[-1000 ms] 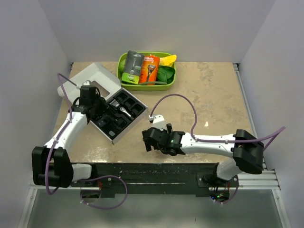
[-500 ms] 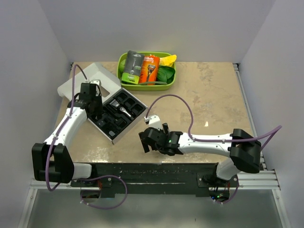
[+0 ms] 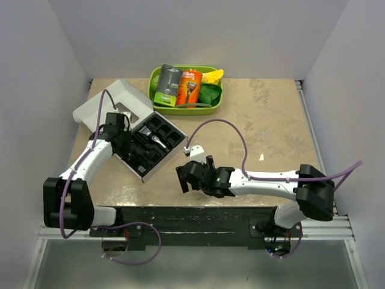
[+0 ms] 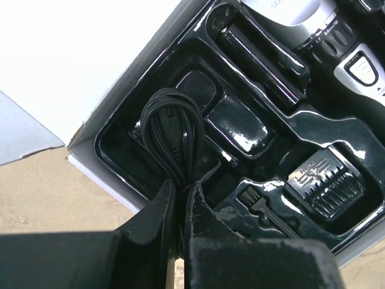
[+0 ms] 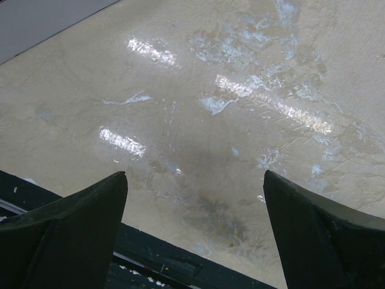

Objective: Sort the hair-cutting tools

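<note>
Top view: tan table (image 3: 271,114), with a green tray (image 3: 157,103) at the far edge. It holds the grey-and-green razor package (image 3: 167,86) and the orange razor package (image 3: 190,87), side by side. In front of it on the left is an open white box (image 3: 114,99) with its lid flipped back and a black moulded insert (image 3: 143,158) inside. The hair clipper (image 3: 157,141) lies in the insert, silver head showing. The left gripper (image 3: 126,144) is down at the insert's left end. The right gripper (image 3: 182,179) is over bare table near the front edge, apart from the box, with its fingers spread.

Left wrist view: the left gripper (image 4: 178,223) has its jaws nearly closed, only a thin slit between them. A coiled black cord (image 4: 171,129) sits in the insert's corner pocket. Its lower loop runs down into that slit, so it looks pinched. The clipper is at upper right in its long recess, with the silver head and the switch visible. The guide comb (image 4: 325,183) is seated in its own pocket at lower right, teeth visible. A small cleaning brush (image 4: 260,208) sits just beside it. I cannot pick out the small curved piece among the glossy black shapes.

Right wrist view: the right gripper (image 5: 195,198) has its jaws wide and holds nothing — only shiny tabletop between the fingers, with the dark front rail (image 5: 144,259) below.
</note>
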